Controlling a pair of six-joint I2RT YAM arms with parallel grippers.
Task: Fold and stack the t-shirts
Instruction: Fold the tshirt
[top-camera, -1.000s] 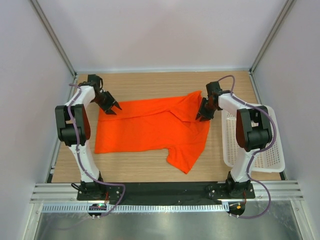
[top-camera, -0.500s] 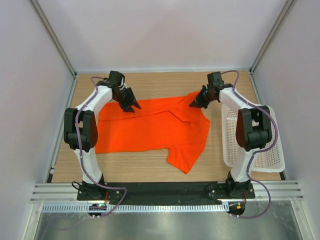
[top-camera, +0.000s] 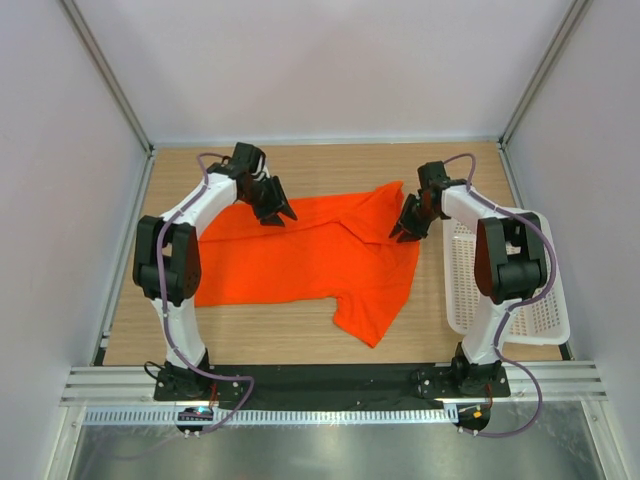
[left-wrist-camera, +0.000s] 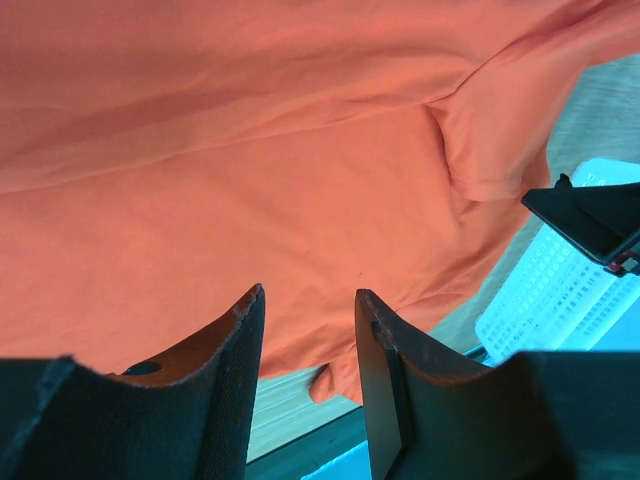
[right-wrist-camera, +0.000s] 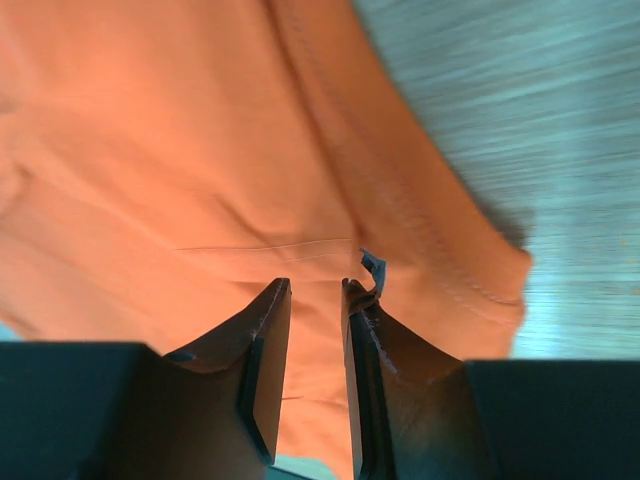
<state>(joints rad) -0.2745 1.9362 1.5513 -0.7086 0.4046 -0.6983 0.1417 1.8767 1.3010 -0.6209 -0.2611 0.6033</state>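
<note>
One orange-red t-shirt (top-camera: 300, 255) lies spread on the wooden table, with one sleeve pointing toward the near edge and another rumpled at the far right. My left gripper (top-camera: 279, 213) hovers over the shirt's far edge, left of the middle. In the left wrist view the left gripper (left-wrist-camera: 308, 295) is open, with mostly the t-shirt (left-wrist-camera: 250, 150) below it. My right gripper (top-camera: 403, 232) stands at the shirt's right edge beside the far sleeve. In the right wrist view the right gripper (right-wrist-camera: 315, 285) is narrowly open above the t-shirt (right-wrist-camera: 150, 150), and the gap holds nothing.
A white lattice basket (top-camera: 535, 300) sits at the table's right side, beside the right arm, and it also shows in the left wrist view as the basket (left-wrist-camera: 545, 290). Bare wood (top-camera: 300, 170) runs along the far edge. Walls close in the table at the left, right and back.
My left gripper has travelled right along the shirt's far edge, from the far-left corner toward the middle. The right gripper swung toward the far sleeve, then came back to the shirt's right edge.
</note>
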